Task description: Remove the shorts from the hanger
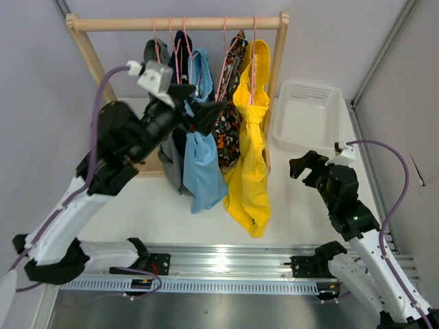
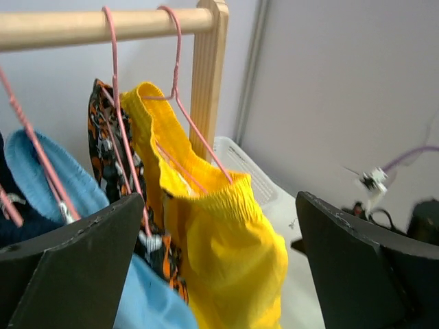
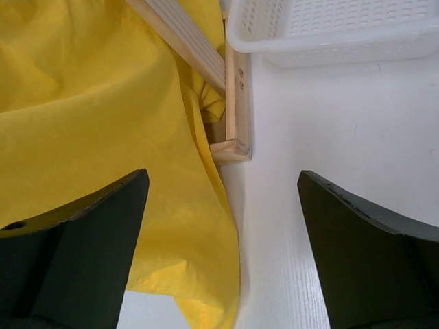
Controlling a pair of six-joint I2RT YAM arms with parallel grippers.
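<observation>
Left gripper (image 1: 203, 112) is up high near the wooden rail (image 1: 178, 23), fingers spread wide and empty, facing the waistband of the yellow shorts (image 1: 250, 157). They hang on a pink hanger (image 2: 180, 103) at the rail's right end. Right gripper (image 1: 304, 165) waits low beside the hem, equally wide, holding nothing; I reckon it's placed to tug downward. The white basket (image 1: 277, 118) beside the rack has nothing in it.

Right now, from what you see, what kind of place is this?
Probably a robot lab bench: plain grey walls, a wooden clothes rack on a white table, a white plastic basket.
</observation>
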